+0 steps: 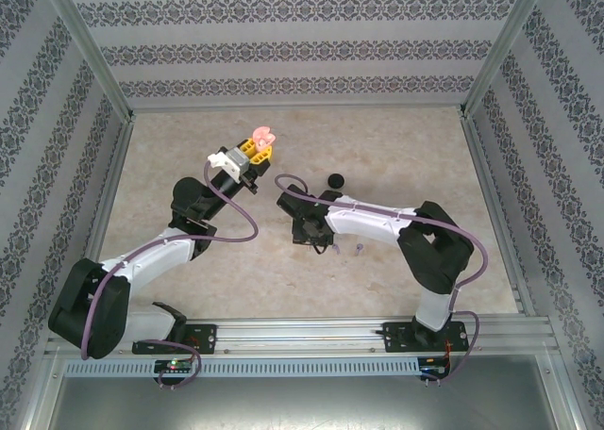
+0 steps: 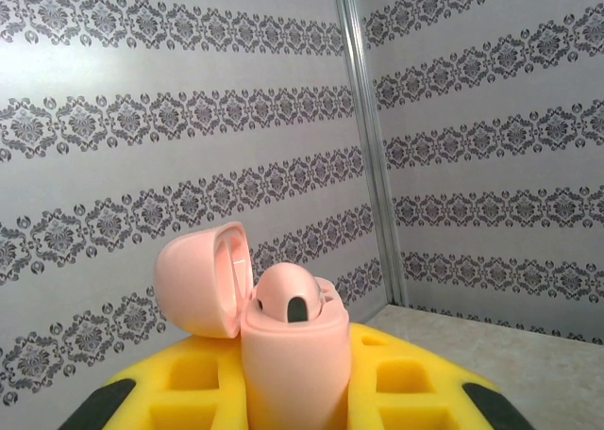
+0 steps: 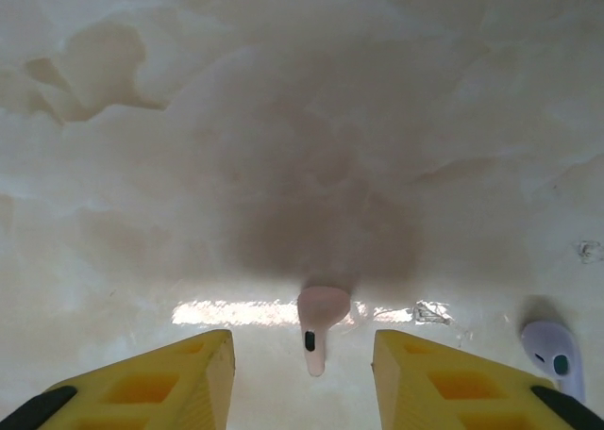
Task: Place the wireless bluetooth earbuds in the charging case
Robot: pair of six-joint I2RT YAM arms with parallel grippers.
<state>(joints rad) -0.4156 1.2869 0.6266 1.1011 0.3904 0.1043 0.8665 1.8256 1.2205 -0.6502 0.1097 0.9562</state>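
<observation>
Table (image 3: 283, 119): right gripper (image 3: 302, 355) low over it, jaws apart, straddling pink earbud (image 3: 319, 319), no contact seen.
Advise: centre on stem, close gently, lift straight.
Left gripper (image 1: 257, 151): clamped on pink case (image 2: 294, 355), lid open, held aloft.
Left wrist view adds seated bud (image 2: 288, 298) inside case.
Right wrist view adds purple earbud (image 3: 552, 347) lying near.

Bright light is filling every view.
On the right wrist a soft shadow is darkening the table (image 3: 321, 213) at centre, glare is shining toward 6 o'clock and the fingers (image 3: 142, 383) are blurring; on the left wrist the wall (image 2: 57, 62) is washing out at 10 o'clock.
</observation>
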